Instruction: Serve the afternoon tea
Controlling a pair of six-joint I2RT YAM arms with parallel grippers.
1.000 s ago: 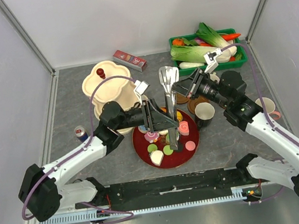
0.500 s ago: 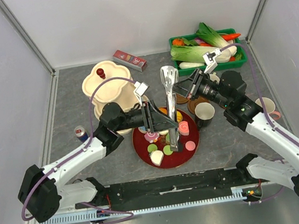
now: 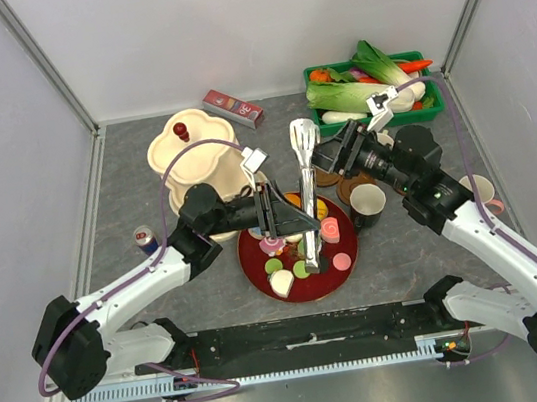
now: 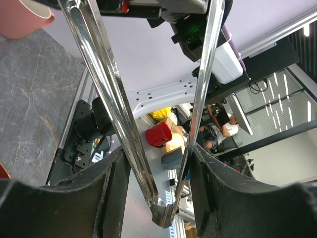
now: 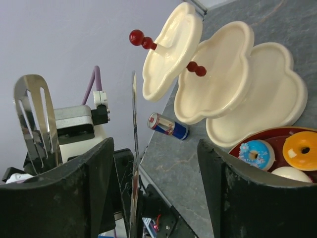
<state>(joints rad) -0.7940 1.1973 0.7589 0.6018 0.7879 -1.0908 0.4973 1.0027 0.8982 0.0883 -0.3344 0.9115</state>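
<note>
Right hand [image 3: 323,158], has opened in place, near tongs [image 3: 304,191] clamped by left hand [image 3: 295,219]; steel likely slick, springy: pinch mid-arm.

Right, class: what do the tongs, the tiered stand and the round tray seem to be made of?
The tongs: polished metal, likely steel; mirror reflections. The tiered stand: cream plastic or glazed ceramic; smooth, softly shiny moulded lobes. The round tray: dark red, probably plastic or lacquer; smooth, slightly glossy rim.
</note>
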